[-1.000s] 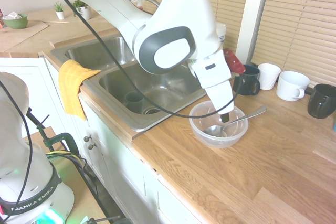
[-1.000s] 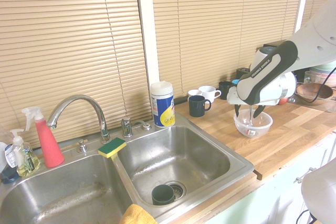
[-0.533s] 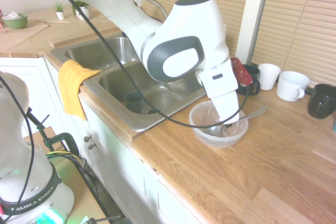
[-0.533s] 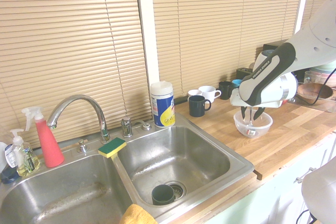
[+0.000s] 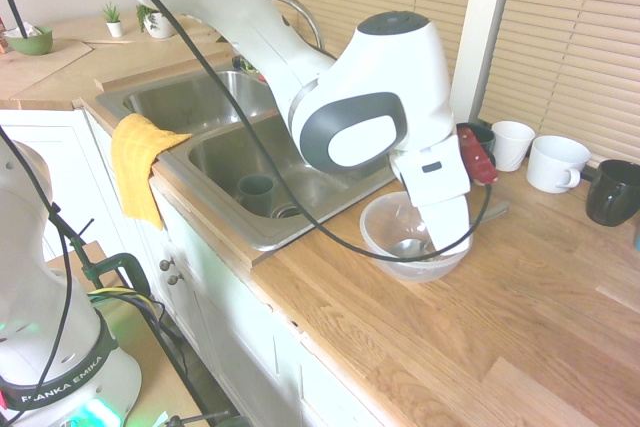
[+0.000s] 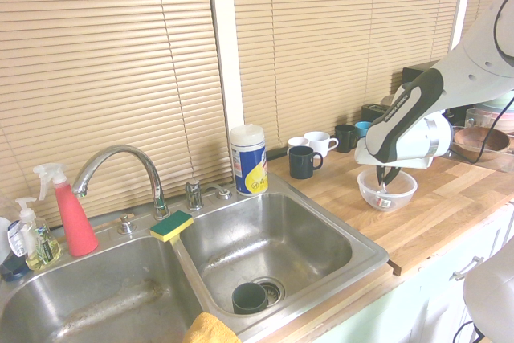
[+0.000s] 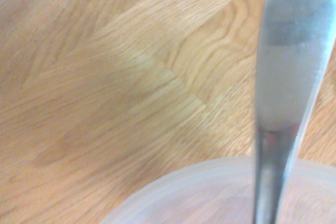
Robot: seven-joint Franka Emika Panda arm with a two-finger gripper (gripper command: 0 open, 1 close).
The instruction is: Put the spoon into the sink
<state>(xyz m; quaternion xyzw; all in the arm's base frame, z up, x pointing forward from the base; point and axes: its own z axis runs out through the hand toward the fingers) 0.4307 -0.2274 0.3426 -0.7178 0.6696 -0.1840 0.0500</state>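
The silver spoon (image 5: 408, 246) lies in a clear plastic bowl (image 5: 375, 232) on the wooden counter, its handle sticking out over the far rim. In the wrist view the spoon's handle (image 7: 286, 77) rises large and close above the bowl's rim (image 7: 173, 192). My gripper (image 6: 385, 181) reaches down into the bowl (image 6: 404, 195), and its dark fingers look drawn together on the handle. The first exterior view hides the fingers behind the white hand. The two-basin steel sink (image 5: 215, 152) lies to the left of the bowl, its far basin under a curved faucet (image 6: 120, 154).
A dark cup (image 5: 256, 190) stands by the drain of the near basin. A yellow cloth (image 5: 140, 162) hangs over the sink's front edge. Several mugs (image 5: 557, 162) stand behind the bowl. A wipes canister (image 6: 248, 158), sponge (image 6: 171, 225) and spray bottle (image 6: 68, 210) line the sink's back.
The hand has sunk lower into the bowl and shifted slightly along the spoon's handle. Its fingers, spread apart before, now look closed together. The spoon has not moved.
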